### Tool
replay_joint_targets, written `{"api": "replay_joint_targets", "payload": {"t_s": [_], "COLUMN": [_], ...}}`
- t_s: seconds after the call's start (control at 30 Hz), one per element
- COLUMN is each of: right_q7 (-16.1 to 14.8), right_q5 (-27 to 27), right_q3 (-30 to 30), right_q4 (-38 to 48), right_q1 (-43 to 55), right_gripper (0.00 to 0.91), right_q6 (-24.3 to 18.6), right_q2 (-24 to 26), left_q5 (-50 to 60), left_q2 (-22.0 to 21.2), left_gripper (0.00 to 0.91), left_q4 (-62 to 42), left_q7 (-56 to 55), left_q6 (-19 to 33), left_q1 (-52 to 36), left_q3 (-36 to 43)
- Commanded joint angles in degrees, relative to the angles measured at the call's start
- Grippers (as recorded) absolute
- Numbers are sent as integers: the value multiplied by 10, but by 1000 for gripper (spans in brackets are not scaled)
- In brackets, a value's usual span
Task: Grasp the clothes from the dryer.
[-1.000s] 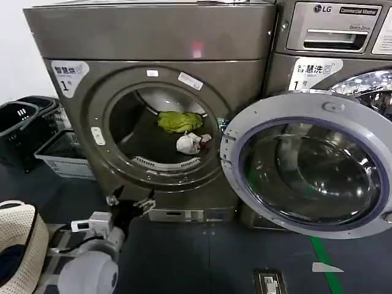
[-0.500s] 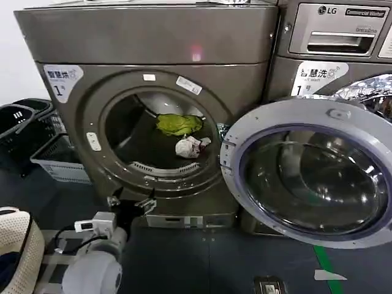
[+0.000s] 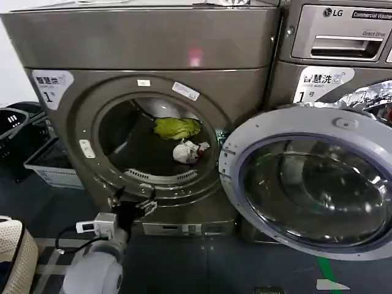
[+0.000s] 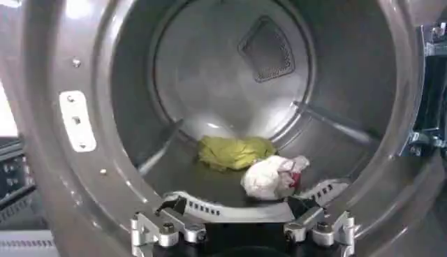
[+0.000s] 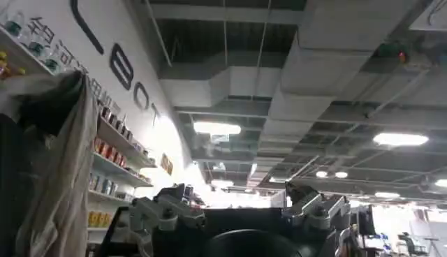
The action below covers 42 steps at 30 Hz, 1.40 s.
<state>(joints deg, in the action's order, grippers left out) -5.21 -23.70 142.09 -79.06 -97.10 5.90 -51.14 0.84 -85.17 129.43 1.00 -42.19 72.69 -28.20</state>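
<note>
Left gripper nearer the dryer, fingertips in view.

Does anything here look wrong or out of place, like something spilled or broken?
Nothing stands out. The dryer has its door swung wide open, and the lime-green garment and the white-pinkish bundle lie close together on the drum floor. The left hand, open, hovers just outside the porthole's lower rim. The right hand points at the ceiling.

A dark floor is stretching out below, with a green stripe running across it. Baskets are sitting against a white wall. Ceiling lights are glowing above shelves and ducts.
</note>
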Motion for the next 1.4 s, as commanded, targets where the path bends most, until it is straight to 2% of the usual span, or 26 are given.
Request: {"api": "replay_joint_targets", "payload": {"t_s": [0.03, 1.4], "right_q7": [0, 1], "right_q5": [0, -2], "right_q3": [0, 0], "right_q4": [-1, 2], "right_q1": [1, 1], "right_gripper": [907, 907], "right_q6": [0, 1], "right_q2": [-2, -5], "left_q5": [41, 23], "left_q2": [1, 4], "left_gripper": [907, 907], "left_q4": [2, -8], "left_q7": [10, -5], "left_q6": [-28, -28], "left_q1": [3, -2], "left_q3": [5, 10]}}
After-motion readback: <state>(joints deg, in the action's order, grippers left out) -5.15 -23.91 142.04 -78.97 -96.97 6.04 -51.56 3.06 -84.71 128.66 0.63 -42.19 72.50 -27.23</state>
